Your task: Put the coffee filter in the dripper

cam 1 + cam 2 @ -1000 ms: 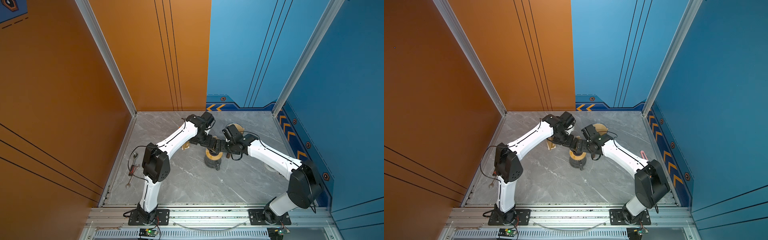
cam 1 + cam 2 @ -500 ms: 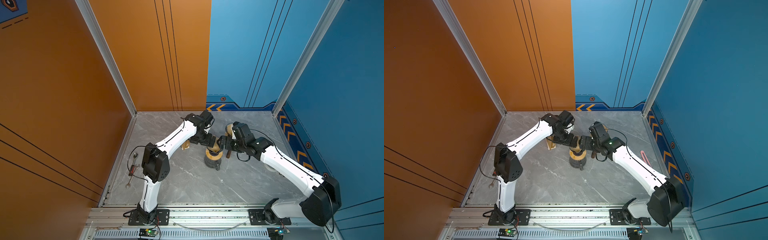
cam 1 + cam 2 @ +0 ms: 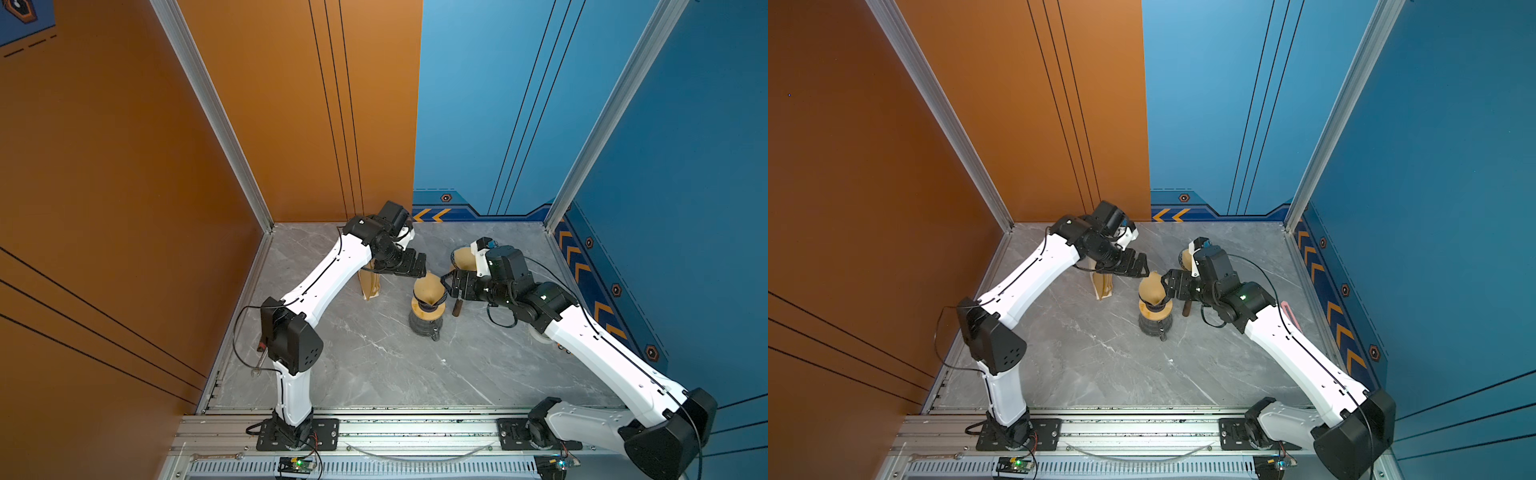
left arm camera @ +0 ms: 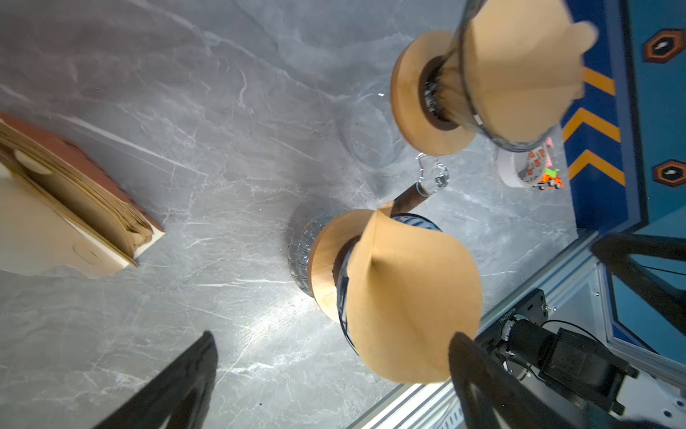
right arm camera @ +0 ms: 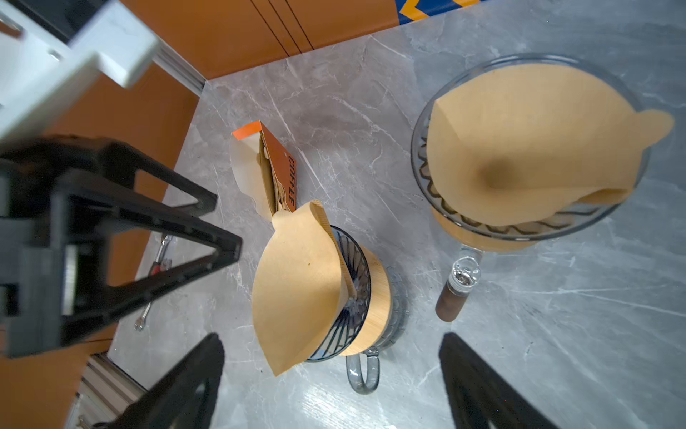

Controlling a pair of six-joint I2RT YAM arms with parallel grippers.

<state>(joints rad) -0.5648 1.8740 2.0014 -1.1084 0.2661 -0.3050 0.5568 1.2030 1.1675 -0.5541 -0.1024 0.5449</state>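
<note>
A brown paper coffee filter (image 3: 428, 291) sits in the dripper (image 3: 427, 311), a glass cone with a wooden collar on a glass jug, mid-table in both top views. In the right wrist view the filter (image 5: 297, 286) leans out over the dripper's rim (image 5: 358, 282), half folded. My left gripper (image 3: 419, 266) hovers just behind and to the left of it, open; the filter's edge (image 4: 412, 297) shows near one fingertip (image 4: 460, 345). My right gripper (image 3: 449, 284) stands open close to the right of the filter, holding nothing. In the right wrist view its gap (image 5: 332, 345) spans bare table and the jug's handle.
A second dripper with a filter (image 5: 519, 148) stands behind the right gripper. A brown vial (image 5: 454, 297) lies beside it. An open box of filters (image 3: 369, 284) stands left of the dripper. A tape roll (image 4: 527, 167) sits by the right wall, a wrench (image 3: 257, 365) at the left edge.
My right gripper has risen, off the top of the dripper, leaving the filter in it. The left arm has risen.
</note>
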